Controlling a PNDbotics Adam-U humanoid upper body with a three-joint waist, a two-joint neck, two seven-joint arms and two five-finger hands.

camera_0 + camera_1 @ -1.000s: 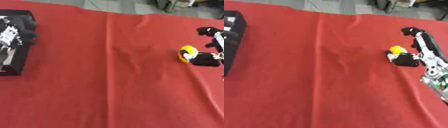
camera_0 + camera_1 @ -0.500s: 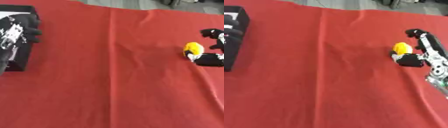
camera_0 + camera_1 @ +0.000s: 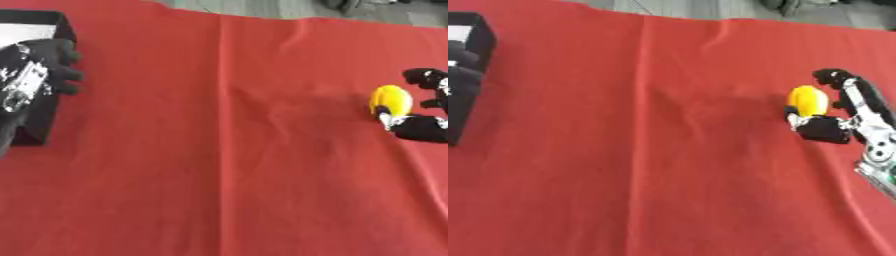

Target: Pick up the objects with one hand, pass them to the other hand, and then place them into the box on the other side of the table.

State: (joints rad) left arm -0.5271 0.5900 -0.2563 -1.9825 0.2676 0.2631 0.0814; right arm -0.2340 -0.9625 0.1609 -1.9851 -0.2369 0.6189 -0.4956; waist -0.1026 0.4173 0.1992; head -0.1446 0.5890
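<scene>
Now the right hand is open round the yellow object at the table's right side, thumb beneath it. The pick-up looks under way. The left hand hovers, fingers curled, over the black box, handover not yet begun.

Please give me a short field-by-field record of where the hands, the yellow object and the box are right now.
surface: red cloth
yellow object: rounded, at the right side of the cloth
right hand: fingers and thumb open around the yellow object
left hand: over the black box at the left edge, fingers curled, holding nothing visible
black box: at the far left of the cloth, partly covered by the left hand
handover: not yet done
</scene>
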